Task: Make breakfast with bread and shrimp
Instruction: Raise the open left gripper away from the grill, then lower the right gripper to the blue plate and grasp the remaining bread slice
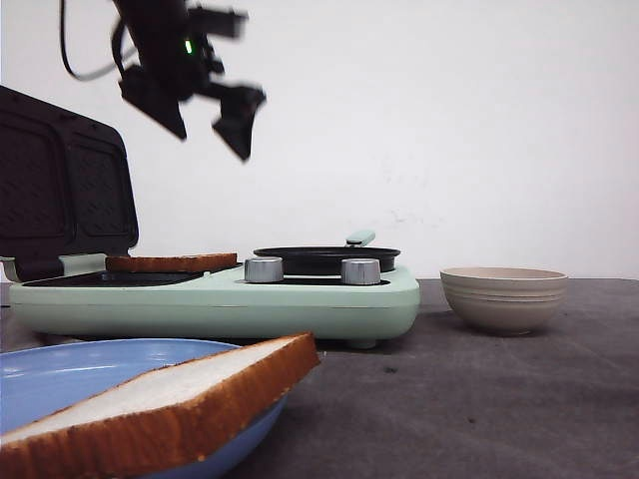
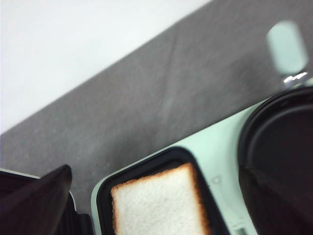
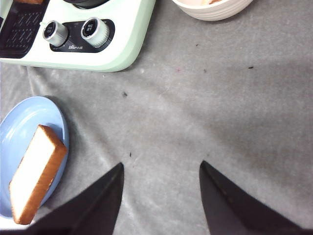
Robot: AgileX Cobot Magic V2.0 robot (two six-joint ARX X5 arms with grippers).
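One bread slice (image 1: 172, 262) (image 2: 159, 203) lies flat in the black tray of the mint-green breakfast maker (image 1: 215, 299). My left gripper (image 1: 210, 120) (image 2: 154, 169) hangs open high above that slice and holds nothing. A second bread slice (image 1: 150, 404) (image 3: 36, 174) rests tilted on a blue plate (image 1: 60, 369) (image 3: 19, 127) at the table's front left. Over bare grey cloth to the right of the plate, my right gripper (image 3: 161, 164) is open and empty. Of the shrimp, only a pinkish sliver (image 3: 215, 1) shows inside the beige bowl (image 1: 504, 297) (image 3: 212, 10).
The maker's dark lid (image 1: 65, 185) stands raised at the left. A round black pan (image 1: 324, 257) (image 2: 283, 147) with a mint handle sits on the maker's right half, behind two silver knobs (image 1: 264, 269) (image 3: 55, 32). The grey cloth (image 3: 205, 98) lies between the maker, bowl and plate.
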